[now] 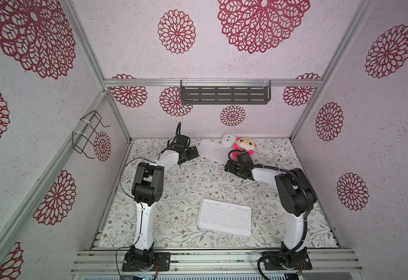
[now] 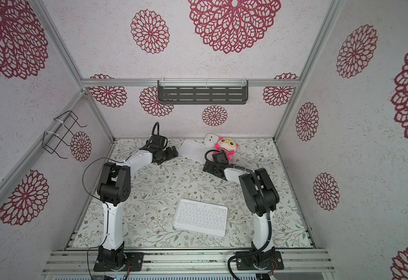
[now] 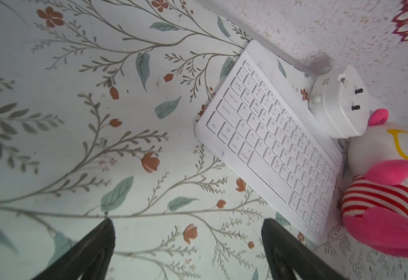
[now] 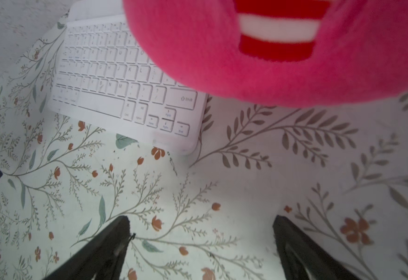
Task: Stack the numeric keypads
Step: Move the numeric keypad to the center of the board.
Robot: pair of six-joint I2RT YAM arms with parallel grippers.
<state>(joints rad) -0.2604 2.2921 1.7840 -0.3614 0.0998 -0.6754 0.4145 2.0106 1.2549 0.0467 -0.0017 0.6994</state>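
Two all-white numeric keypads show in both top views. One keypad (image 1: 223, 217) (image 2: 200, 217) lies flat near the front centre. The far keypad (image 1: 211, 150) (image 2: 193, 149) (image 3: 270, 145) (image 4: 115, 80) lies at an angle by the back wall. My left gripper (image 1: 193, 151) (image 2: 173, 151) (image 3: 188, 221) hovers low just left of the far keypad, open and empty. My right gripper (image 1: 229, 166) (image 2: 207, 167) (image 4: 202, 218) sits low off that keypad's near right corner, also open with only the mat between its fingers.
A small white rounded cube (image 1: 228, 140) (image 3: 336, 104) and a pink plush toy (image 1: 245, 145) (image 3: 387, 194) (image 4: 270, 48) crowd the far keypad's right end by the back wall. A dark shelf (image 1: 224, 94) hangs on the back wall and a wire rack (image 1: 89, 135) on the left wall.
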